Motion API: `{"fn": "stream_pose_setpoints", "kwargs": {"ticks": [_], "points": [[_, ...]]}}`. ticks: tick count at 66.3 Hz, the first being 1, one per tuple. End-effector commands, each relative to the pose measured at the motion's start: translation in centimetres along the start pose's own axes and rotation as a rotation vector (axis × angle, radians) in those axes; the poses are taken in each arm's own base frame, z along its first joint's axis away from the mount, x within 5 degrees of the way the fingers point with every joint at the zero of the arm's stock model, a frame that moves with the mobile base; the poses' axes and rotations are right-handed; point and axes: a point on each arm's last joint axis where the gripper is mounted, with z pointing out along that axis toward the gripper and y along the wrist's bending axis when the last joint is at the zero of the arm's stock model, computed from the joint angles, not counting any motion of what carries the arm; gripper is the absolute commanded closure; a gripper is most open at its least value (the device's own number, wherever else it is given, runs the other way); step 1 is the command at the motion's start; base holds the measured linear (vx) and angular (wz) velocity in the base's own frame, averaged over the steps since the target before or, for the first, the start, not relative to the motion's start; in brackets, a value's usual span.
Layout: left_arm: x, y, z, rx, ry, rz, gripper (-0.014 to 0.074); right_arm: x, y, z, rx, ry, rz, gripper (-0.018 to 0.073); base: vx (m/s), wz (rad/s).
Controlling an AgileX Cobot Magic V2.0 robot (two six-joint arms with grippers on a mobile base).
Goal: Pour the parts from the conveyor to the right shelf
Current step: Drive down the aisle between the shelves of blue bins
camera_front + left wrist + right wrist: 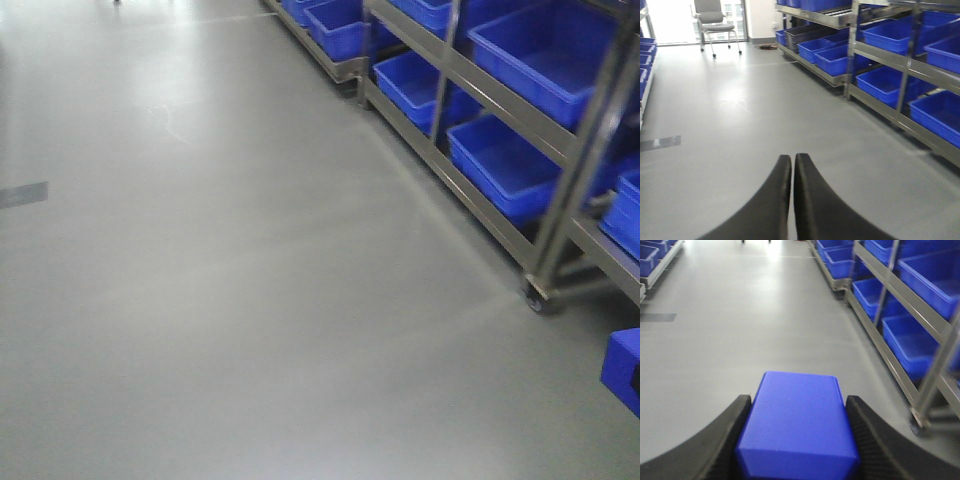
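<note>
My right gripper (797, 400) is shut on a bright-blue part (797, 427), a smooth block that fills the gap between the black fingers. The same blue part (622, 368) shows at the lower right edge of the front view, above the floor. My left gripper (792, 157) is shut with nothing in it and hangs over bare grey floor. The right shelf (590, 140), a steel rack with large blue bins (505, 165), runs along the right side; the shelf (900, 295) is ahead and right of the held part. The conveyor is out of view.
Glossy grey floor (250, 280) stretches ahead. The rack's caster wheel (537, 298) stands close on the right. A grey chair (715, 22) stands far back by a bright window. Another rack with blue bins (645, 60) lines the left side. A dark tape mark (22, 193) lies on the floor.
</note>
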Motion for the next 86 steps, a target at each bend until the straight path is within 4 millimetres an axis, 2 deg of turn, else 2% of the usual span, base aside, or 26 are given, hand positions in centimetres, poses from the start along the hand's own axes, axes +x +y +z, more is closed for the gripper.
{"fn": "stream_pose_setpoints", "kwargs": {"ticks": [1, 33, 86], "points": [[-1.40, -0.08, -0.28, 0.011, -0.108, -0.016, 0.0603, -1.33, -0.30, -0.24, 0.029, -0.081, 0.001, 0.0564, 0.74, 0.34], [-1.40, -0.08, -0.28, 0.011, -0.108, -0.016, 0.0603, -1.33, -0.30, -0.24, 0.029, -0.081, 0.001, 0.0564, 0.74, 0.27], [-1.40, -0.08, -0.28, 0.011, -0.108, -0.016, 0.0603, -1.33, -0.30, -0.24, 0.029, -0.081, 0.001, 0.0564, 0.70, 0.12]]}}
